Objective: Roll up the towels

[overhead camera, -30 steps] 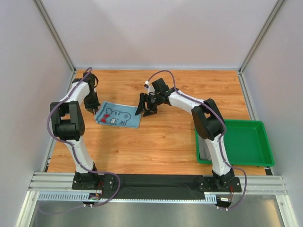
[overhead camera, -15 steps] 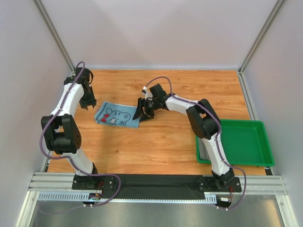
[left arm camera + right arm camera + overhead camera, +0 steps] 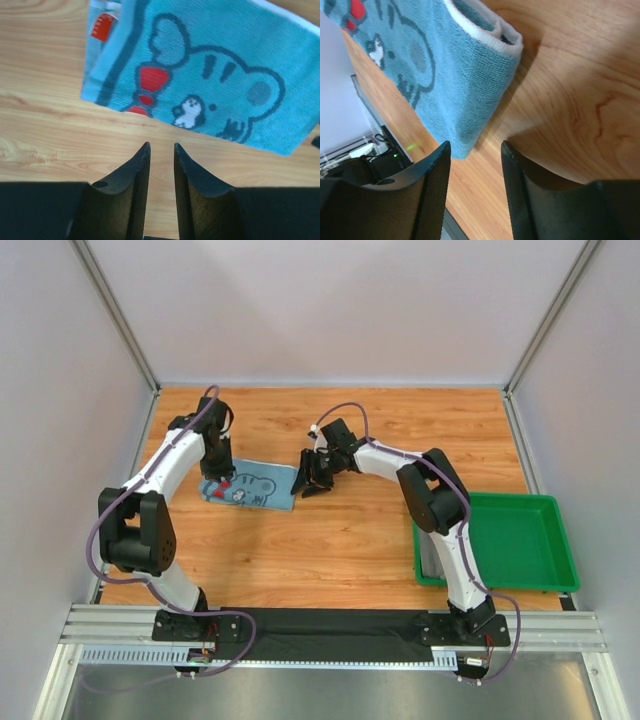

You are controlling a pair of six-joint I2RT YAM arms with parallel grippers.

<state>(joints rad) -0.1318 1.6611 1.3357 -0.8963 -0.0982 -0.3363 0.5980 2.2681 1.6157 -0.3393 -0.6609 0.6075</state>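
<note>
A light blue towel (image 3: pixel 252 487) with a dark cartoon drawing and red marks lies folded flat on the wooden table, left of centre. My left gripper (image 3: pixel 214 472) hangs over its left end. In the left wrist view the towel (image 3: pixel 200 70) lies just ahead of the gripper (image 3: pixel 161 146), whose jaws stand a narrow gap apart over bare wood, empty. My right gripper (image 3: pixel 309 480) is at the towel's right end. In the right wrist view the gripper (image 3: pixel 475 145) is open and empty, with the towel's corner (image 3: pixel 455 85) just beyond the fingertips. The white-trimmed layered edge (image 3: pixel 490 30) shows.
A green plastic tray (image 3: pixel 530 545) stands at the right near edge of the table. A grey patch (image 3: pixel 432 558) shows at its left end, partly hidden behind the right arm. Grey walls with metal posts close in the table.
My left gripper has risen and shifted a little right, over the towel's left end. My right gripper has shifted slightly at the towel's right end. The towel has not visibly moved.
</note>
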